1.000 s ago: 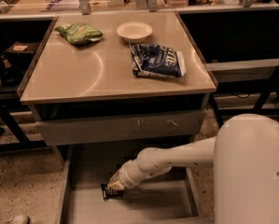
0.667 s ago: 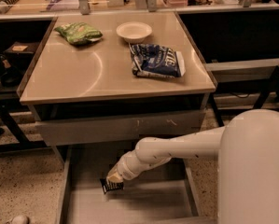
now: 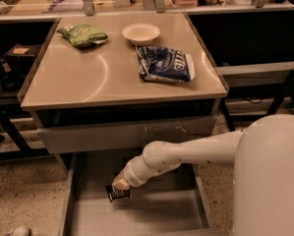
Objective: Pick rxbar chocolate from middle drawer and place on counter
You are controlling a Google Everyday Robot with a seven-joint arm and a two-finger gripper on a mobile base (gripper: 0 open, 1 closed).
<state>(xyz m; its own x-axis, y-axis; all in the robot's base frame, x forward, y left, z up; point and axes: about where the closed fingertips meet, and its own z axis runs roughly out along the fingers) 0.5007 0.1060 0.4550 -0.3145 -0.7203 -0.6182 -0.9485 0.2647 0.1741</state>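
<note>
The rxbar chocolate [image 3: 118, 193], a small black wrapper with white lettering, hangs tilted at the tip of my gripper [image 3: 119, 185]. The gripper is shut on the bar's top edge and holds it just above the flat grey bottom of the open middle drawer [image 3: 156, 214]. My white arm reaches leftward and down into the drawer from the lower right. The glossy tan counter [image 3: 102, 77] lies above, on top of the grey cabinet.
On the counter are a green bag [image 3: 82, 35], a white bowl [image 3: 141, 33] and a blue-white bag [image 3: 165, 64]. A drawer front with pale scratches [image 3: 127, 134] juts out just above my arm. My white body [image 3: 272, 181] fills the lower right.
The gripper and the bar have shifted slightly up and left within the drawer. The arm has bent more, its elbow now higher.
</note>
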